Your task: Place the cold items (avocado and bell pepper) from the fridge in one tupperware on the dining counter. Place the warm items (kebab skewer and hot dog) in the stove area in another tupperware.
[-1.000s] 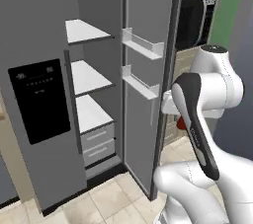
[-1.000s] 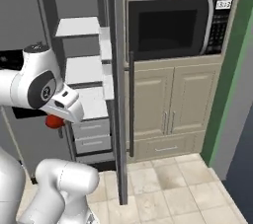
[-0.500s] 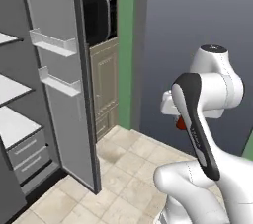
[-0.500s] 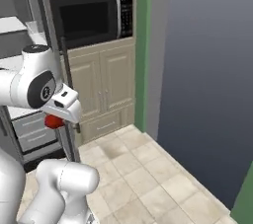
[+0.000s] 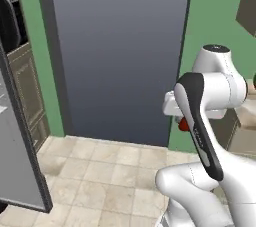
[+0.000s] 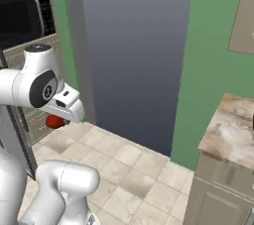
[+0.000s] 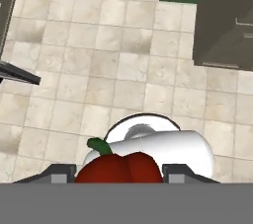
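Kitchen: microwave, cabinets, stone counter.

Pepper above the floor
The bell pepper sits between the gripper fingers, above the tiled floor; fridge door left.

The pepper — red, glossy, lobed, with a green stem tilted up-left — sits between the fingers, high above the floor; a red patch shows beneath the wrist.
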